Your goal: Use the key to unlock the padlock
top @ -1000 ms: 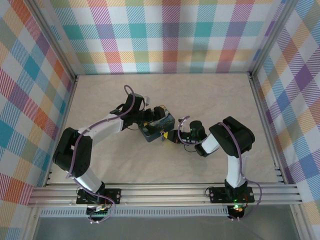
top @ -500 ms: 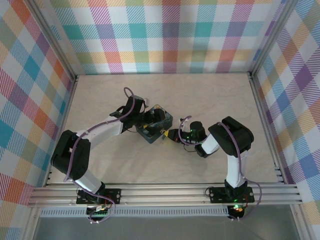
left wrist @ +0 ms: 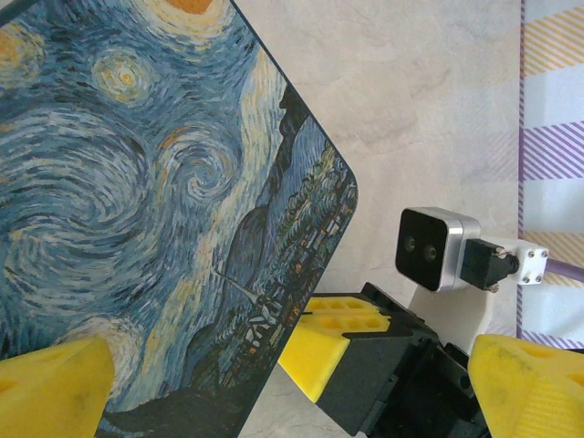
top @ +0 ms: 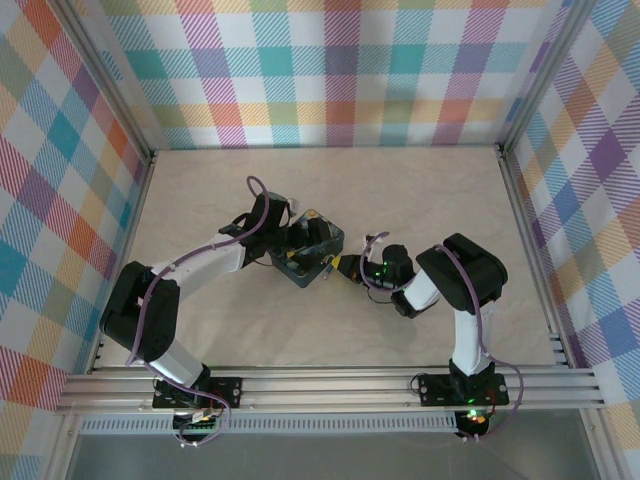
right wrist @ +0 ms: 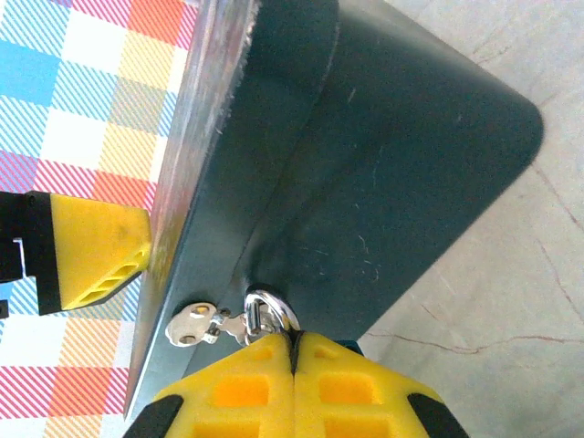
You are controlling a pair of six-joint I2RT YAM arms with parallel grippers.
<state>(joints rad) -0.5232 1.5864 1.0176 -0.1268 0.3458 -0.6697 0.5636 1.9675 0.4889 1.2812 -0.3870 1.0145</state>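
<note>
The right tool [right wrist: 292,351] has its yellow fingers pressed shut, tips at a silvery loop [right wrist: 271,313] on the dark-blue starry-painted box [right wrist: 392,155], the tiny silvery metal key [right wrist: 193,327] just beside it; whether it pinches anything I cannot tell. A pale marbled surface [top: 420,190] and plaid walls [top: 340,80] surround them. The left wrist view adds the left tool [left wrist: 287,347], wide open over the lid, gripping nothing

Silvery shackle of the padlock [right wrist: 271,312] hangs on the dark box [right wrist: 411,137], the tiny pale key [right wrist: 190,326] just beside.

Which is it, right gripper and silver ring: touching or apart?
Touching. Right wrist view: the silver ring rests against the tips of the shut right gripper.
</note>
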